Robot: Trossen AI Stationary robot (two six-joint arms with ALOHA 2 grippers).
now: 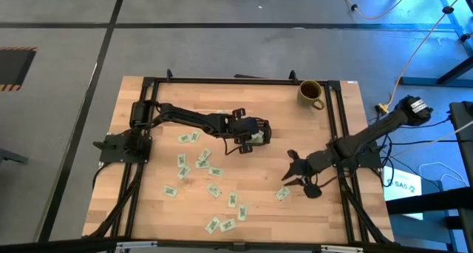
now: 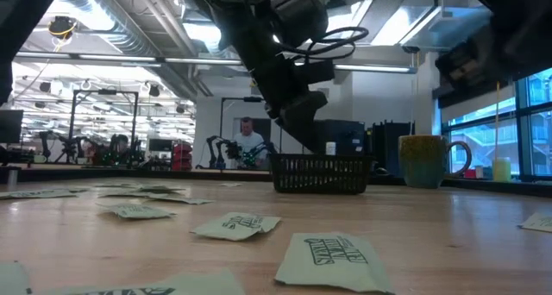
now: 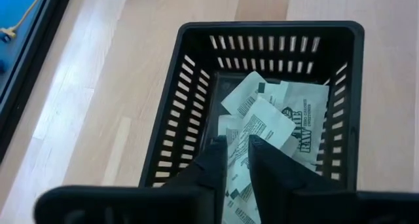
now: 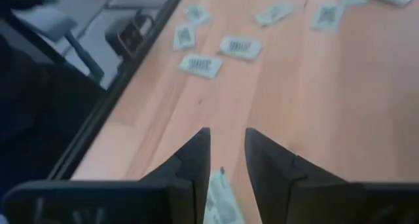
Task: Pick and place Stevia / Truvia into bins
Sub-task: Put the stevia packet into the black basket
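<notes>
You are looking at small green-and-white packets (image 1: 213, 189) lying spread over the wooden surface (image 1: 251, 201), mostly toward its front and left. More packets (image 3: 275, 122) are piling up inside the black bin (image 3: 190, 106), which is sitting near the middle of the surface. One packet in the bin is showing the word "RAW" in dark letters. The packets close to the low camera are showing dark print, but you cannot read it.

Your left claw (image 3: 237, 152) is hanging right over the bin, pointing down, with its fingers parted a little and nothing pinched between them.

Your right claw (image 4: 227, 155) is reaching well above the surface on the right side, fingers apart, with one packet (image 4: 219, 201) lying under it.

An olive mug (image 1: 311, 94) is standing at the back corner.
</notes>
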